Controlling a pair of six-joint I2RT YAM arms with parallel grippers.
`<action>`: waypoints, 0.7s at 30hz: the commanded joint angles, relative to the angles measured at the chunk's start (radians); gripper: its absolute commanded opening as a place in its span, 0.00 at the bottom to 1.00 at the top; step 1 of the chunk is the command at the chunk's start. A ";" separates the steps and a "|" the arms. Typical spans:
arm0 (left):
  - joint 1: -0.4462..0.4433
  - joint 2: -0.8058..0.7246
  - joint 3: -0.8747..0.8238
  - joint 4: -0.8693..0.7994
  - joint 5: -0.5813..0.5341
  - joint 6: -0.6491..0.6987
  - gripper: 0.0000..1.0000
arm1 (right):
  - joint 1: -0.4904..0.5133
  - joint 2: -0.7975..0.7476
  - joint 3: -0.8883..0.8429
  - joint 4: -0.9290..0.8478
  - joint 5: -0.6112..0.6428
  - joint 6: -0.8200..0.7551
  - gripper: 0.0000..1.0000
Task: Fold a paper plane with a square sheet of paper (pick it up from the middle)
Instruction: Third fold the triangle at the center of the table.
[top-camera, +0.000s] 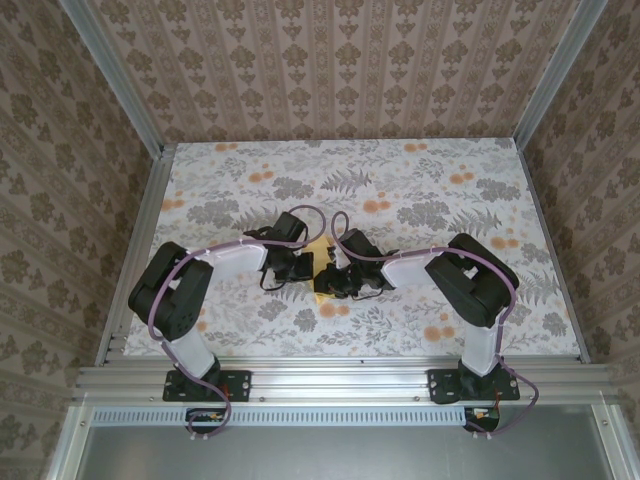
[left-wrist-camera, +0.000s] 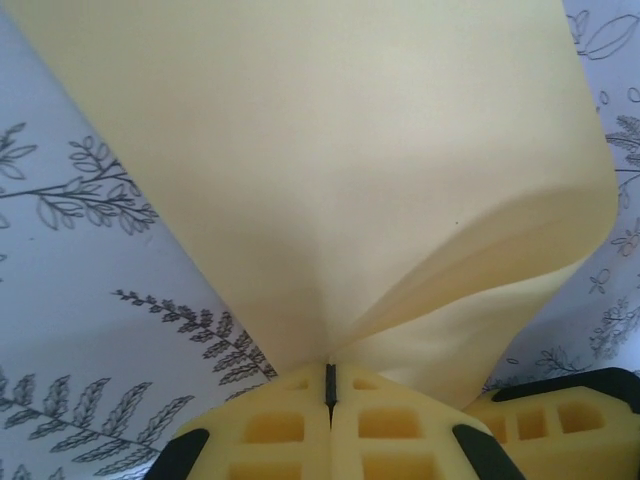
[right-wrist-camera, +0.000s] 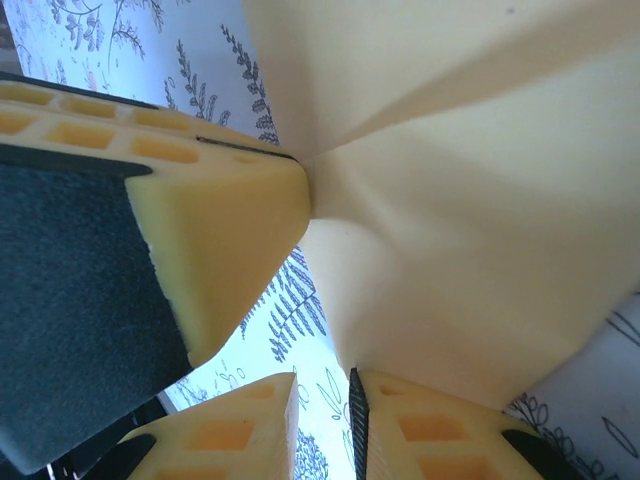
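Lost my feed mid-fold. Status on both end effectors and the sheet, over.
Left end effector shut on the square sheet of paper, sheet bowed. Right end effector jaws slightly apart at its edge. Nothing obstructing.

No lettering, label, brand or number can be read — nothing legible is borne by any surface pictured.
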 joint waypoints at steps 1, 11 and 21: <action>0.010 0.016 0.026 -0.038 -0.041 0.041 0.02 | -0.014 -0.047 -0.019 0.004 0.016 -0.006 0.24; 0.010 0.024 0.023 -0.029 -0.039 0.044 0.00 | -0.027 -0.070 0.004 -0.092 0.068 -0.062 0.21; 0.010 0.036 0.007 -0.020 -0.053 0.009 0.00 | 0.017 -0.039 0.020 -0.093 0.020 -0.076 0.17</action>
